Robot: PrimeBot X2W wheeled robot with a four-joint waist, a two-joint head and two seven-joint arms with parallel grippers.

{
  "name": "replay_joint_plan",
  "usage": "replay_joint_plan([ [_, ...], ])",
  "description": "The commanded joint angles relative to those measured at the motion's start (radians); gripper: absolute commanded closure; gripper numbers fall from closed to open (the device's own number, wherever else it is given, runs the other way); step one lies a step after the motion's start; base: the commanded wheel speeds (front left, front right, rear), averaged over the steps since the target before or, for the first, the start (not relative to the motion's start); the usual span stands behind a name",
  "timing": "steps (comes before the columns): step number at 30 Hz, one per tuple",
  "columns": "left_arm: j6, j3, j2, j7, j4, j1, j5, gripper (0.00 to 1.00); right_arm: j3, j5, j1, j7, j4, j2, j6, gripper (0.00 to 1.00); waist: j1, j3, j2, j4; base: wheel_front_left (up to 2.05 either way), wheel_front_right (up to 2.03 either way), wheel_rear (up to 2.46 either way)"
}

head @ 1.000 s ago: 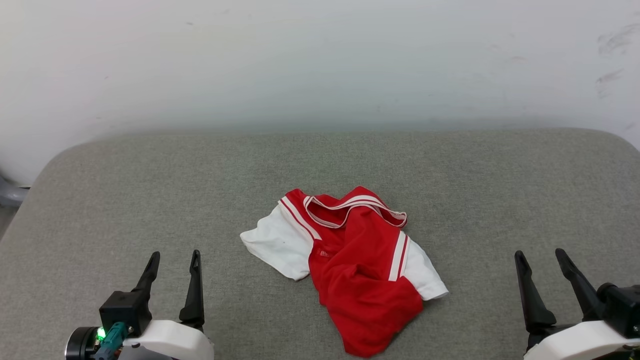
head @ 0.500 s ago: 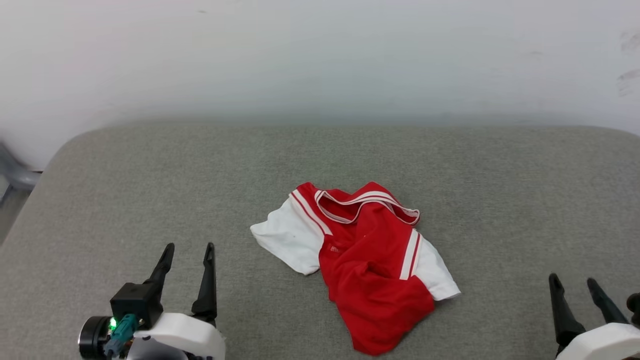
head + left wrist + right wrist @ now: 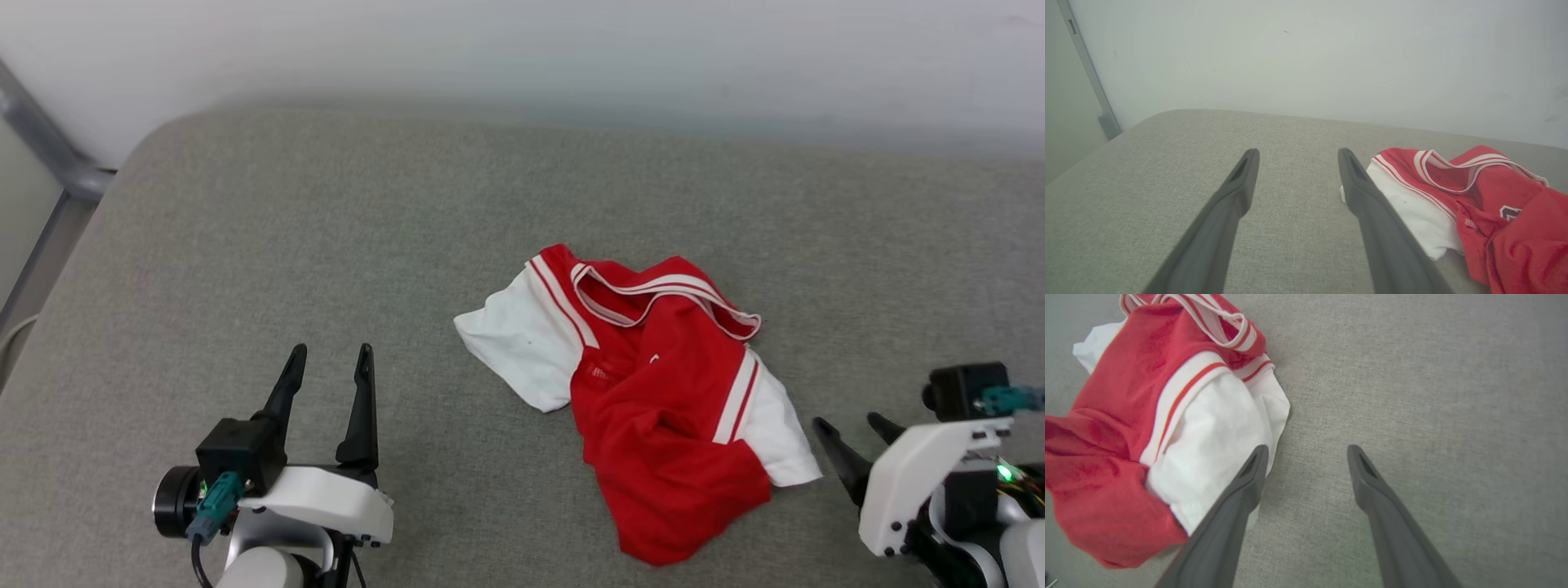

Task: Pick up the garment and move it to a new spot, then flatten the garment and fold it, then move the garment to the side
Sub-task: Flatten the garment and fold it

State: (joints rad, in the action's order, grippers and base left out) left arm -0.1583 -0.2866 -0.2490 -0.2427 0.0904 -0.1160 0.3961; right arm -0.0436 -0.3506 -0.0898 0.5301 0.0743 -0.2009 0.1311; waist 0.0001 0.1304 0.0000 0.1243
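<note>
On the grey cushion (image 3: pixel 326 204) lies the crumpled garment (image 3: pixel 653 408). The left gripper (image 3: pixel 332 349) sits at its nine o'clock and the right gripper (image 3: pixel 845 420) at three o'clock, both jaws wide and empty.

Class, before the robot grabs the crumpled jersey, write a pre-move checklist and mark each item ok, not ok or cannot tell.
1. Left gripper open, empty: ok.
2. Right gripper open, empty: ok.
3. Red jersey lies free on the grey cushion: ok.
4. Jersey flattened: not ok, crumpled.
5. Right fingers touching the white sleeve: cannot tell.
</note>
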Motion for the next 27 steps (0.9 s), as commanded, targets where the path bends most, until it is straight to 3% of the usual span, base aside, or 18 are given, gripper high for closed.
replay_joint_plan([
  [1,0.007,0.000,0.005,-0.009,0.006,-0.023,-0.007,0.00,0.038,-0.019,-0.039,0.023,0.014,-0.021,-0.001,0.00,-0.0001,0.039,0.0000,0.031,0.00,0.00,0.00],
  [13,0.016,0.014,0.026,-0.021,0.043,-0.060,-0.015,0.00,0.270,-0.091,-0.109,0.135,0.180,-0.083,0.000,0.00,-0.0001,0.101,0.0000,0.060,0.00,0.00,0.00],
  [14,0.017,0.015,0.026,-0.022,0.045,-0.062,-0.015,0.00,0.287,-0.096,-0.102,0.146,0.199,-0.083,0.000,0.22,-0.0001,0.103,0.0000,0.061,0.00,0.00,0.00],
  [15,0.017,0.017,0.028,-0.022,0.047,-0.065,-0.015,0.00,0.307,-0.102,-0.100,0.158,0.214,-0.083,0.000,0.56,-0.0001,0.105,0.0000,0.061,0.00,0.00,0.00],
  [17,0.018,0.020,0.031,-0.022,0.050,-0.068,-0.016,0.00,0.332,-0.114,-0.105,0.144,0.225,-0.084,0.001,1.00,-0.0001,0.108,0.0000,0.061,0.00,0.00,0.00],
  [21,0.019,0.026,0.032,-0.024,0.055,-0.061,-0.018,0.00,0.337,-0.119,-0.143,0.087,0.214,-0.101,0.001,1.00,-0.0001,0.098,0.0000,0.049,0.00,0.00,0.00],
  [27,0.016,0.033,0.025,-0.024,0.051,-0.047,-0.022,0.00,0.234,-0.058,-0.190,-0.001,0.144,-0.144,-0.001,1.00,-0.0001,0.070,0.0000,0.018,0.00,0.00,0.00],
])
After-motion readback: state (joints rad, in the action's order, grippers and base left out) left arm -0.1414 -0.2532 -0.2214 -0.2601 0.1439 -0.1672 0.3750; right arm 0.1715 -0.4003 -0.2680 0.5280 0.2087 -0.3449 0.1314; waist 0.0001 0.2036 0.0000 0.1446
